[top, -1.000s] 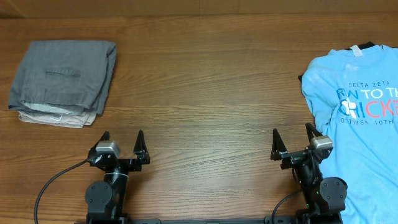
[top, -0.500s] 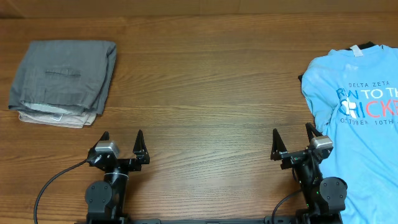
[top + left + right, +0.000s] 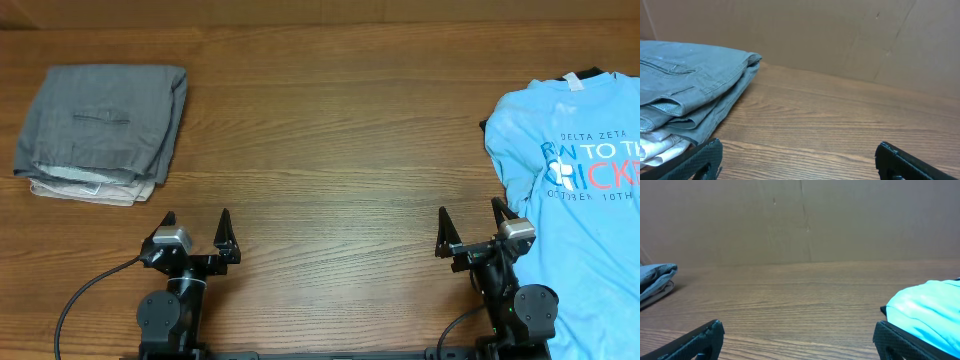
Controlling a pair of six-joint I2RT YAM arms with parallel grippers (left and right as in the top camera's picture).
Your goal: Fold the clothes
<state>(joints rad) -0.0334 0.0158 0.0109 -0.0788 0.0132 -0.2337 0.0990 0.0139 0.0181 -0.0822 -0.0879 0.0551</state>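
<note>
The dark grey shorts [image 3: 105,118] lie folded at the far left of the table, on top of a beige folded garment [image 3: 88,190]. They also show in the left wrist view [image 3: 690,85], with the beige garment [image 3: 655,147] under them, and at the left edge of the right wrist view [image 3: 655,280]. My left gripper [image 3: 196,232] is open and empty near the front edge, to the right of the stack and nearer than it; in its own view [image 3: 797,157] only bare wood lies between the fingers. My right gripper [image 3: 469,227] is open and empty [image 3: 797,337].
A light blue printed T-shirt [image 3: 580,190] lies spread at the right side over a dark garment [image 3: 590,72], close to my right gripper; it shows in the right wrist view [image 3: 925,307]. A cardboard wall [image 3: 840,35] stands behind the wooden table [image 3: 330,140].
</note>
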